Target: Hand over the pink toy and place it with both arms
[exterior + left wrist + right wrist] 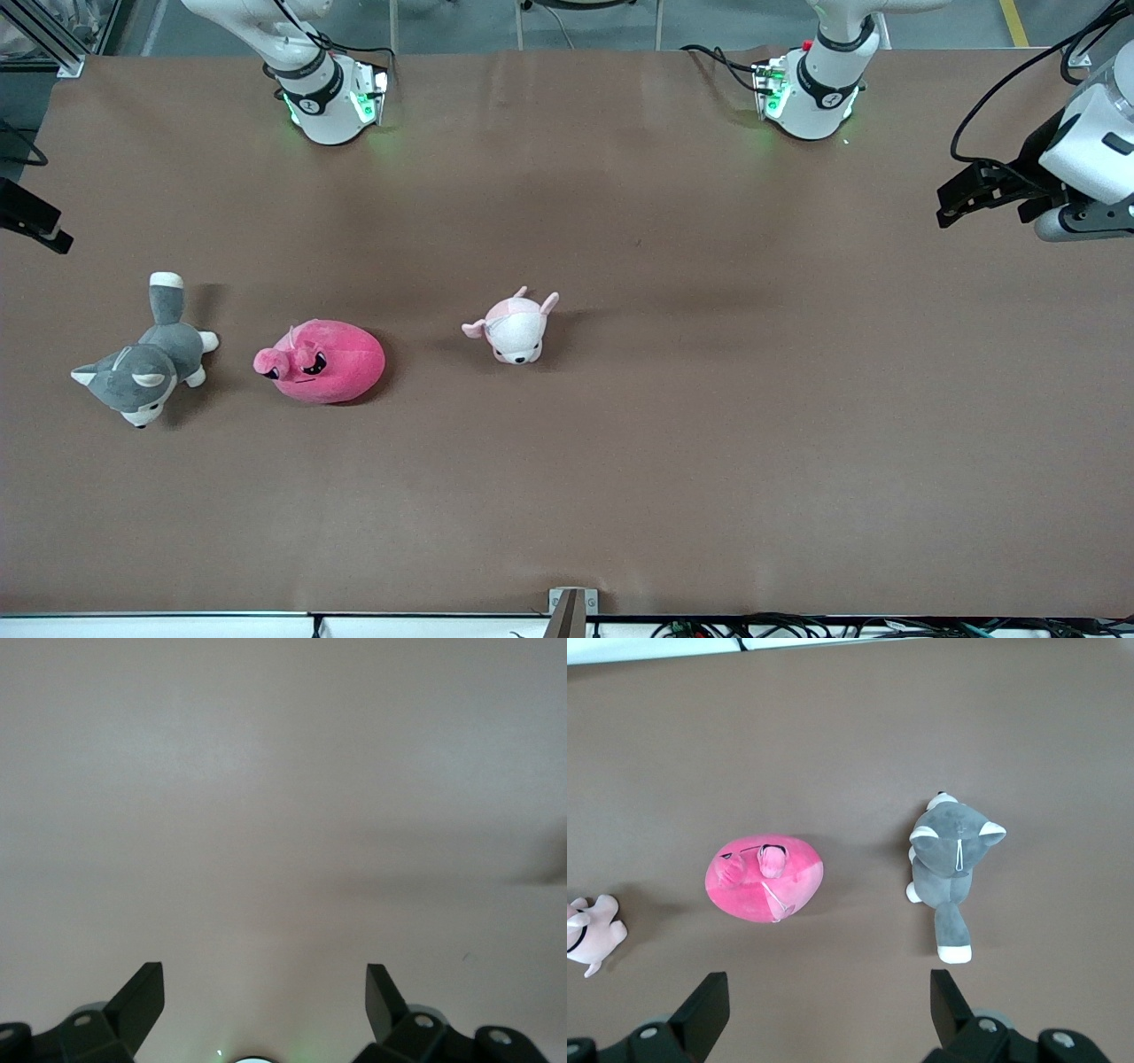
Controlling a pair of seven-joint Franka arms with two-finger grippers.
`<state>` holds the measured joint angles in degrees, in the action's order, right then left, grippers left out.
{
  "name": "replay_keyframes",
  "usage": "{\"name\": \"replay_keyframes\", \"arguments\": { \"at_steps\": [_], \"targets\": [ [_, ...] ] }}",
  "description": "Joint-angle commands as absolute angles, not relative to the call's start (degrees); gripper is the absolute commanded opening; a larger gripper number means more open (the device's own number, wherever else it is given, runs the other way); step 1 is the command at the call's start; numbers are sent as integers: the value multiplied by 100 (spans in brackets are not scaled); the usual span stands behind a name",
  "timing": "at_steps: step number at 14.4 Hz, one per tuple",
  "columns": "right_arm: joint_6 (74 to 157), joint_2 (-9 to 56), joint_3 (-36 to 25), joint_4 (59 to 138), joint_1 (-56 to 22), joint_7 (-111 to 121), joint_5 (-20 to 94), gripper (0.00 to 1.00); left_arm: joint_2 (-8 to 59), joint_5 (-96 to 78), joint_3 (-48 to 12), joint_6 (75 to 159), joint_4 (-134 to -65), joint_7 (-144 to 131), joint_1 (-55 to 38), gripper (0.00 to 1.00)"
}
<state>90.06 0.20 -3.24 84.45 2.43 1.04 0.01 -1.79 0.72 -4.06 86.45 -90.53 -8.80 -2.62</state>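
Item one, nearest the front camera: three soft toys lying in a loose row on the brown table (620, 496), each apart from its neighbour. The grey and white toy (146, 359) lies closest to the right arm's end, on its side with its tail pointing toward the arm bases. Just beside it toward the middle of the table is the round pink toy (323, 361), the deepest pink of the three, so I take it for the one the task names; it sits flat on the table with nothing gripping it. It lies at my right arm's end, which I judge would suit either a pick-up by that arm or a finished set-down; the scene fits both. Next along, near the middle and slightly farther from the camera, is the small pale pink and white toy (516, 328). Item two, above these: my right gripper (824, 1010), which hangs over the table looking down on the grey and the pink toys, fingers spread wide with nothing between them. Item three, at the left arm's end: my left gripper (266, 997), which is held over bare table well apart from every toy, fingers likewise spread and holding nothing; this arm waits. Item four, farthest: the two arm bases.
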Motion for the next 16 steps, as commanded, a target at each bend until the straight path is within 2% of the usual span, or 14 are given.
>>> {"name": "replay_keyframes", "arguments": {
  "at_steps": [1, 4, 7, 12, 16],
  "targets": [
    [9299, -316, 51, 9018, 675, 62, -105, 100, -246, 9, -413, 8552, -9053, -887, -237, 100],
    [9316, -334, 220, 9079, 826, 62, -114, 100, -220, 9, -422, 8534, -9053, -905, -237, 100],
    [9562, -641, 237, 9605, 809, 62, -114, 100, -211, 79, -439, 8552, -8992, -905, -255, 100],
    [9571, -878, 220, 9984, 826, 35, -88, 100, -97, 88, -396, 8543, -8807, -809, -229, 100],
    [9554, -888, 228, 10011, 809, 61, -105, 100, -70, 97, -422, 8543, -8701, -861, -273, 100]
  ]
}}
